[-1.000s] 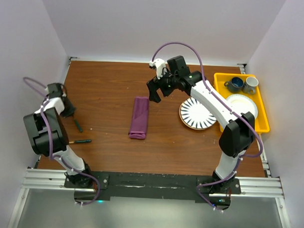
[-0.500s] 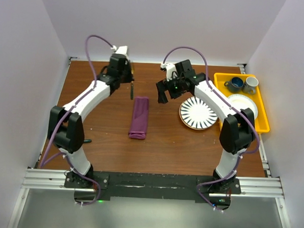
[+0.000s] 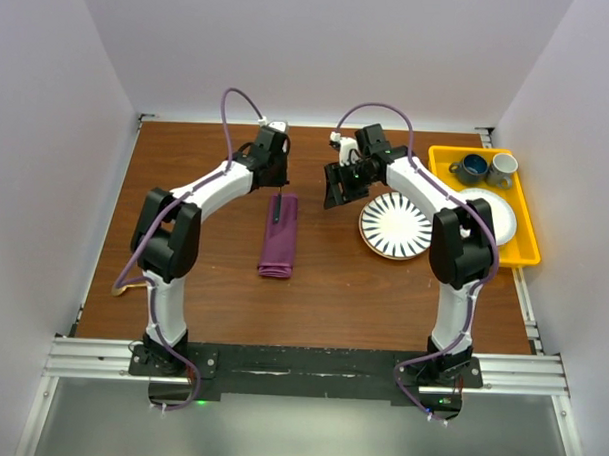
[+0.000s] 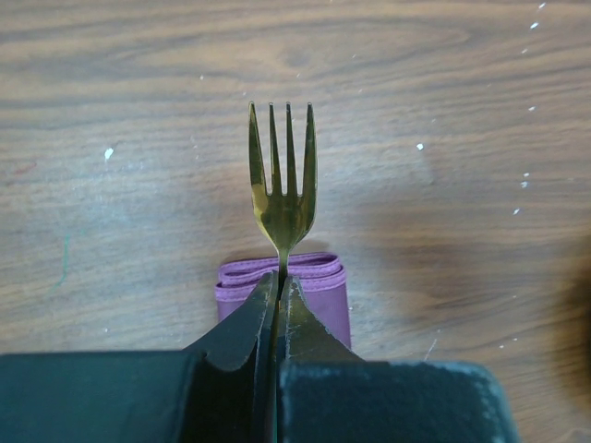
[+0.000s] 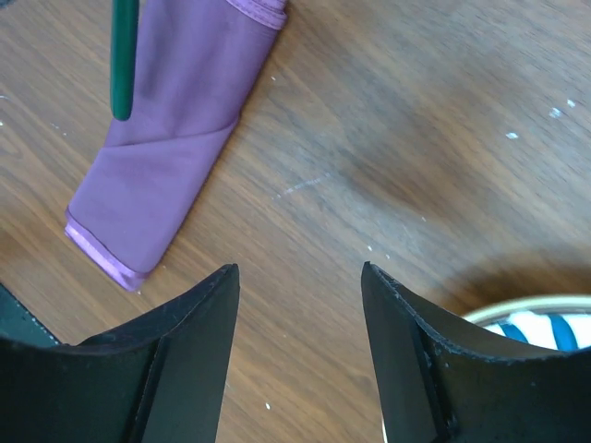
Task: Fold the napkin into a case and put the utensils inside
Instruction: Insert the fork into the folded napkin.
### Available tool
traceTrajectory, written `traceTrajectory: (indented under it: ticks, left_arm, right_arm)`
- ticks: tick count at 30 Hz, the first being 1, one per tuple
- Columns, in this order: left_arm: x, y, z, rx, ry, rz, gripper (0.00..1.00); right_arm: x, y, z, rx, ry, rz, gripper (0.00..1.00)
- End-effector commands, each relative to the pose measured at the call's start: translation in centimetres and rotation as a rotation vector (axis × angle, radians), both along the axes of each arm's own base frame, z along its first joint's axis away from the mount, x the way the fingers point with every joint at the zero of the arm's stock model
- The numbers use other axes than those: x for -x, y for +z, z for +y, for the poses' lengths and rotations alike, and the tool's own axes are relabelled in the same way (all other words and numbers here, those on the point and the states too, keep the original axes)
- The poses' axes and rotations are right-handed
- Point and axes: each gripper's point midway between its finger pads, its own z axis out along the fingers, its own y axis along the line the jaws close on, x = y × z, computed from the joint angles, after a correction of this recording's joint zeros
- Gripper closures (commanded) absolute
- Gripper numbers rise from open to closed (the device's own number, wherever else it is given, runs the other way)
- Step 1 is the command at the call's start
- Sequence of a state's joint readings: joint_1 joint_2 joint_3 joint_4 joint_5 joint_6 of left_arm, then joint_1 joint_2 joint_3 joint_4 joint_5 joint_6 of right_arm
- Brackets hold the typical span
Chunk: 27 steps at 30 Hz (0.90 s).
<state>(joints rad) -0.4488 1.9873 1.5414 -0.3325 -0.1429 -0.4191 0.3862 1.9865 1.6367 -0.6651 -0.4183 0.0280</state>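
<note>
While fork [image 4: 282, 198] sits above case [image 4: 319, 277] edge, tabletop [image 4: 462, 138] beyond

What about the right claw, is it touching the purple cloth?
Apart. The top external view shows bare table between the right gripper and the napkin; in the right wrist view its open fingers also stand clear of the cloth.
</note>
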Motion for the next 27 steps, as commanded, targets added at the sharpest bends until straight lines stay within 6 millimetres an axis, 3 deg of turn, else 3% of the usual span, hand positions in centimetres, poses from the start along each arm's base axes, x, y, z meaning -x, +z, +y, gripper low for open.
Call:
traceTrajectory:
  ticks: [1,15,27]
  left_arm:
    - [-0.8,1.0,-0.5,0.0,0.016,-0.028,1.0]
    - [0.3,-2.6,-0.4,-0.023,0.018,0.062,1.0]
    - [3.2,-1.6,0.5,0.003,0.041,0.084,1.0]
  right_arm:
    - [-0.8,2.1,1.3,-0.07,0.014,-0.023,0.41]
    - [-1.2,1.6,1.0,-0.079,-0.002,-0.017,0.39]
    - [-1.6,1.4,0.9,-0.08,-0.014,-0.016,0.39]
